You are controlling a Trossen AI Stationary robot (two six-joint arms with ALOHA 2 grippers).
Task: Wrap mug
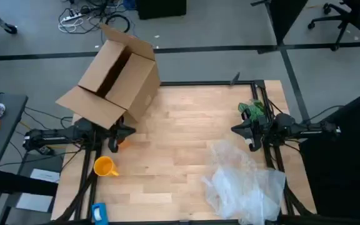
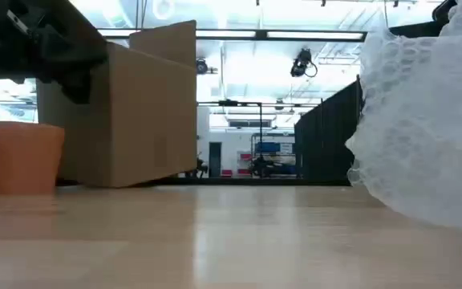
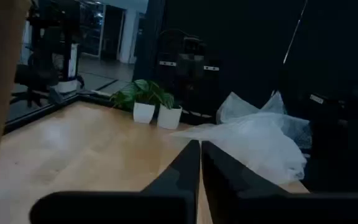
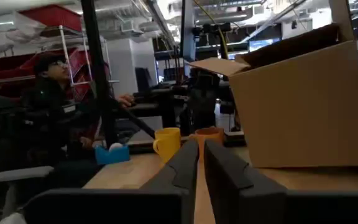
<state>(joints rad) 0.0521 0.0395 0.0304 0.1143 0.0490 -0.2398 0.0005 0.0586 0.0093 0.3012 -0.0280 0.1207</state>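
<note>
The yellow mug [image 1: 105, 167] stands upright on its base on the wooden table near the left edge, handle toward the right; the right wrist view shows it too [image 4: 165, 144]. A crinkly clear plastic sheet [image 1: 245, 182] lies bunched at the near right. My left gripper [image 1: 130, 131] is shut and hovers beside the cardboard box, beyond the mug. My right gripper [image 1: 235, 130] is shut at the table's right side, above the sheet's far edge. Each wrist view shows its fingers closed with nothing between them [image 3: 201, 163] [image 4: 201, 155].
An open cardboard box [image 1: 114, 78] lies tipped at the far left corner. A second, orange mug [image 4: 209, 135] stands by the left gripper. Two small potted plants [image 1: 252, 110] sit at the far right, a blue object [image 1: 99, 214] at the near left. A person [image 4: 51, 93] sits off the table's left side.
</note>
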